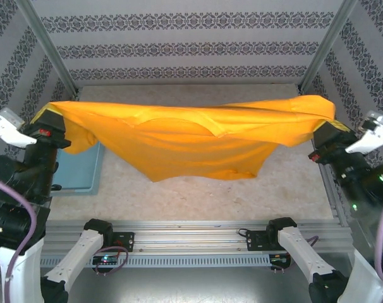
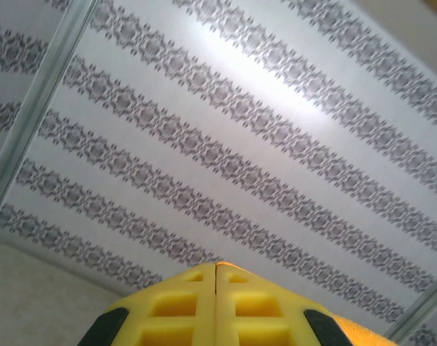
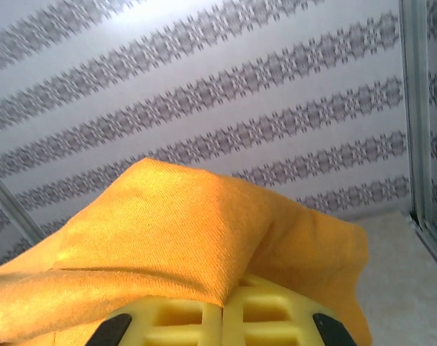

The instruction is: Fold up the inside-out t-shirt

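Note:
The mustard orange-yellow t-shirt [image 1: 191, 142] hangs stretched in the air across the table, plain side showing, its lower part drooping toward the tabletop. My left gripper [image 1: 47, 120] is shut on the shirt's left end. In the left wrist view its yellow fingers [image 2: 197, 306] press together with a thin sliver of orange cloth at the tip. My right gripper [image 1: 327, 129] is shut on the right end. In the right wrist view the t-shirt [image 3: 161, 231] drapes over the closed yellow fingers [image 3: 265, 317]. No emblem shows.
A light blue tray [image 1: 81, 170] lies on the table's left side, partly under the shirt. The beige tabletop [image 1: 198, 196] is ringed by patterned walls and metal posts [image 1: 46, 44]. A metal rail [image 1: 191, 237] runs along the near edge.

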